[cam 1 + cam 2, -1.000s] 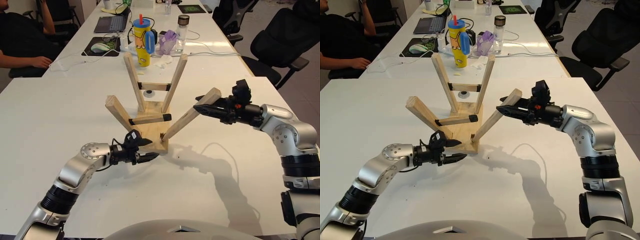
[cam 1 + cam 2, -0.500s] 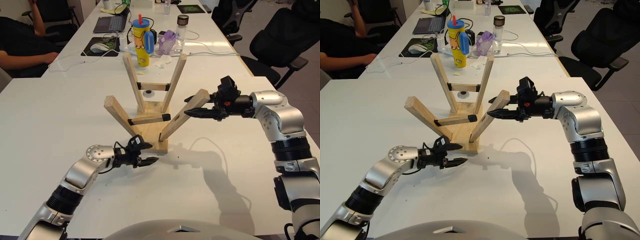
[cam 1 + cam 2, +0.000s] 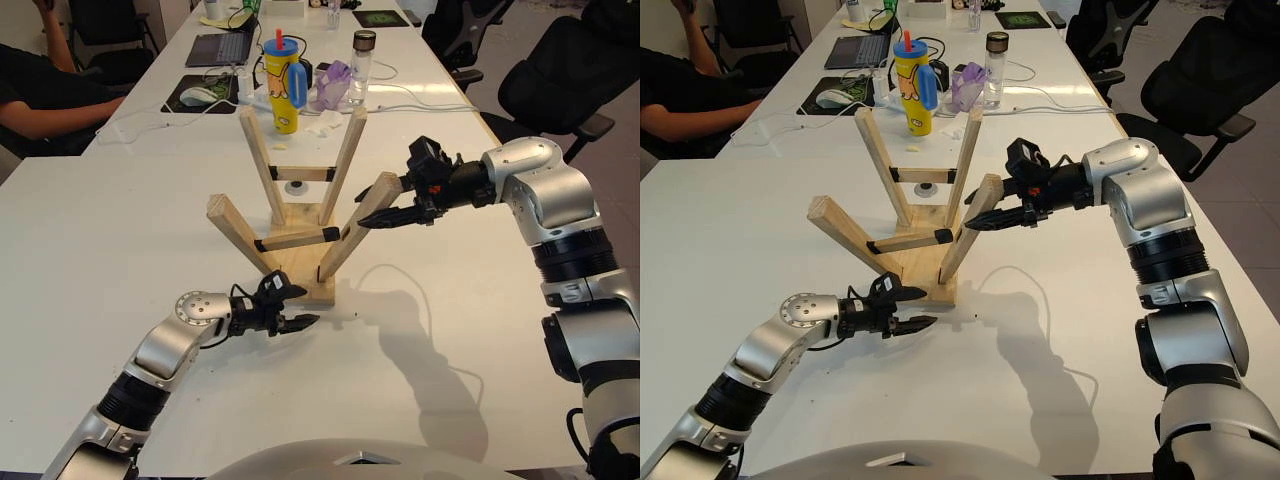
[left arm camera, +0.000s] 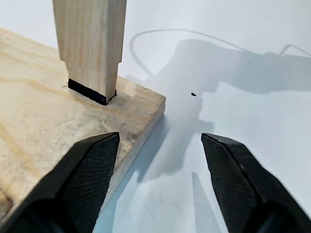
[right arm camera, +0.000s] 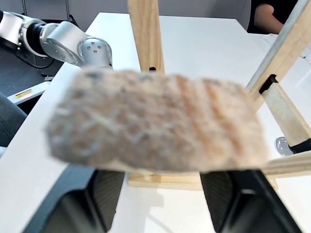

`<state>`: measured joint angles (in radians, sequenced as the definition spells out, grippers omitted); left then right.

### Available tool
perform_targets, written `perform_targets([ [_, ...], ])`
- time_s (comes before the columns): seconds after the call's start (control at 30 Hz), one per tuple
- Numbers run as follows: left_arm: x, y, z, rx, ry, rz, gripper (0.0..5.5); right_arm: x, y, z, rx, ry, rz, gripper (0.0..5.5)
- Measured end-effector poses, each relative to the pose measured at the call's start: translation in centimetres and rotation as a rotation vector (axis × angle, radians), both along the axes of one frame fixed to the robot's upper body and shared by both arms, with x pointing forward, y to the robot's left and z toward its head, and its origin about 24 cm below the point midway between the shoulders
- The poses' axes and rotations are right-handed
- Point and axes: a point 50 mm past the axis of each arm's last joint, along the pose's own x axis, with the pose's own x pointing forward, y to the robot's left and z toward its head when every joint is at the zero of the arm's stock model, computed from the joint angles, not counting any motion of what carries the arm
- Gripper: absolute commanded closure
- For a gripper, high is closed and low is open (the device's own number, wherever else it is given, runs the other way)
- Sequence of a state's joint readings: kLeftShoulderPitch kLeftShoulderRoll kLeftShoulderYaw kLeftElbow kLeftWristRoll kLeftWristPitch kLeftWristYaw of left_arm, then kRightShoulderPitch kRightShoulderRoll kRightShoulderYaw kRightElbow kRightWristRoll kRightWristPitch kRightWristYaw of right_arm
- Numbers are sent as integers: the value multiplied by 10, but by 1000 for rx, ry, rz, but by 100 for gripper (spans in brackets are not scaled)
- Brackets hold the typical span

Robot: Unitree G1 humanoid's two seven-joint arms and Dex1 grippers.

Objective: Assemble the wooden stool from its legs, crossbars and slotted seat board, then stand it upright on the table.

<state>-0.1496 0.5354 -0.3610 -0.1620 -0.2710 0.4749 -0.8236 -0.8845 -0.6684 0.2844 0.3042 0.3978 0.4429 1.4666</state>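
White table [image 3: 480,330]: long, running away from the robot. All task parts sit on its near half.

Black office chairs [image 3: 570,85]: along the table's right side, far end.

Stool [image 3: 297,238]: upside down near the table's middle. It is partly assembled, not yet upright.

- Seat board [image 3: 300,282]: lies flat on the table, with all four legs rising out of it and splaying outward.
- Far pair of legs [image 3: 343,160]: steep, joined by a short crossbar [image 3: 303,173] about halfway up.
- Near-left leg [image 3: 235,232]: leans hard to the left.
- Near-right leg [image 3: 350,232]: leans right. Its foot sits in a slot at the board's near-right corner, with a dark gap showing at the joint in the left wrist view.
- Second crossbar [image 3: 298,239]: has black ends and is joined to the near-left leg only.

Laptop [image 3: 225,45]: far left, well apart from the stool.

Right gripper [image 3: 368,220]: raised at the free upper end of the near-right leg, pointing left. In the right wrist view the leg's end grain lies across the claw close to the camera. The two fingers [image 5: 92,199] stand spread below it with board and table showing between them. Cannot tell whether they touch the wood.

Left gripper [image 3: 308,306]: low over the table at the board's near-right corner. Claw is spread and pinches nothing. One finger [image 4: 90,179] overlaps the board's edge and the other is over bare table.

Yellow cup [image 3: 285,90], with blue handle and straw: behind the far legs.

Clear bottle [image 3: 364,65]: to the cup's right.

Small round object [image 3: 296,187]: on the table between the far legs.
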Motion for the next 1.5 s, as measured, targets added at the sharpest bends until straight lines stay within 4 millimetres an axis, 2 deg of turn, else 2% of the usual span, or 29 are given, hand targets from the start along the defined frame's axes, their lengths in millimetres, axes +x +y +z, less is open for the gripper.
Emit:
perform_targets([
  [0.27,-1,-2,-2,-7,-6,0,235,-8,14,6,-50,-68,60,345],
  [0.43,-1,-3,-3,-2,-7,0,235,-12,21,2,-56,-94,58,345],
  [0.6,1,-2,-4,5,-2,2,235,-2,30,-2,-36,-104,24,345],
  [0.67,-5,-1,-16,31,55,4,235,2,29,-2,-44,-108,-3,345],
  [0.93,-3,-1,-14,16,25,19,235,9,24,-1,-63,-58,-34,345],
  [1.0,3,-8,0,-96,-36,57,235,11,22,0,-64,-5,-69,345],
  [1.07,6,-19,27,-243,-125,46,235,15,17,-1,-56,57,-125,345],
  [1.13,7,-26,63,-369,-238,23,235,19,13,-2,-47,113,-179,345],
  [1.3,18,-20,114,-441,-420,115,235,20,14,-2,-57,109,-183,345],
  [1.33,21,-14,133,-449,-519,174,235,19,15,-1,-65,95,-175,345],
  [1.37,21,-13,134,-444,-529,182,235,19,16,-1,-67,90,-173,345],
  [1.5,24,10,132,-376,-655,405,235,4,29,1,-114,-31,-130,345],
])
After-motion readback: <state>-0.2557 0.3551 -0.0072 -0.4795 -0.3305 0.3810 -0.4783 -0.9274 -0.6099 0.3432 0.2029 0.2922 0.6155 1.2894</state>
